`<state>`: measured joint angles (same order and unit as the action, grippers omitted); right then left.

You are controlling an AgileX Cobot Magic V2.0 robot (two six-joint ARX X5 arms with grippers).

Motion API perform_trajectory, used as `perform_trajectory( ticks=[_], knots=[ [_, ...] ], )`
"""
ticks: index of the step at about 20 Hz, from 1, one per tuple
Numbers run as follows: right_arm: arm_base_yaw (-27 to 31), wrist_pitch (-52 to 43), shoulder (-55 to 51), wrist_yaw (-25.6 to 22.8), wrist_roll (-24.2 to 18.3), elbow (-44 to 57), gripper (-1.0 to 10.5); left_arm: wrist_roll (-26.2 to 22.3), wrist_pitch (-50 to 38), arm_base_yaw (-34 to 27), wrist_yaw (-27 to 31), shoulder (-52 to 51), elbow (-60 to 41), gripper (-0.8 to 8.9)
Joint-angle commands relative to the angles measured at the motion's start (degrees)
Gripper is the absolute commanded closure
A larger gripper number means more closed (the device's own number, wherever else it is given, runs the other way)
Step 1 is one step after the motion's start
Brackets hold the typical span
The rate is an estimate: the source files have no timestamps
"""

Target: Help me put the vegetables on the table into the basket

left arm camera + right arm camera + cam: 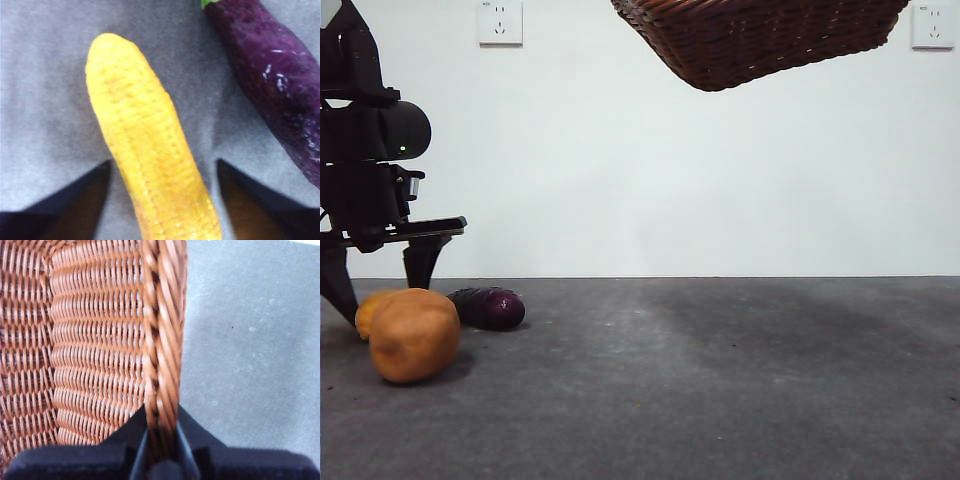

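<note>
Three vegetables lie close together at one end of the table (pixel 720 380): one tan-brown potato (pixel 413 335) in front, one yellow corn cob (pixel 150 145) just behind it, and one dark purple eggplant (pixel 490 308) beside them. The left gripper (pixel 162 200) points down over the corn cob, its two jaws spread wide on either side of the cob without touching it. The single wicker basket (pixel 760 35) hangs tilted in the air, well above the table and apart from the vegetables, with the right gripper (pixel 162 440) clamped on its braided rim.
</note>
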<state>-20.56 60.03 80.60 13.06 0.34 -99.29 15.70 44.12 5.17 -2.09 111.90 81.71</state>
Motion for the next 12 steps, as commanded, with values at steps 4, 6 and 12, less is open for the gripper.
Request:
perform_trajectory(
  ticks=[4,6,12],
  knots=[
    [-0.1,-0.2,-0.6,0.4,0.0,0.2,9.6,0.0,0.3,0.1,-0.1,0.7,-0.1,8.22],
    [-0.1,-0.1,-0.6,0.4,0.1,0.2,9.6,-1.9,0.1,-0.2,-1.4,0.7,-0.1,8.22],
    [0.0,0.0,-0.6,0.3,1.1,0.2,9.6,-4.5,0.0,-1.0,-4.0,-2.4,-0.1,8.21]
  ],
)
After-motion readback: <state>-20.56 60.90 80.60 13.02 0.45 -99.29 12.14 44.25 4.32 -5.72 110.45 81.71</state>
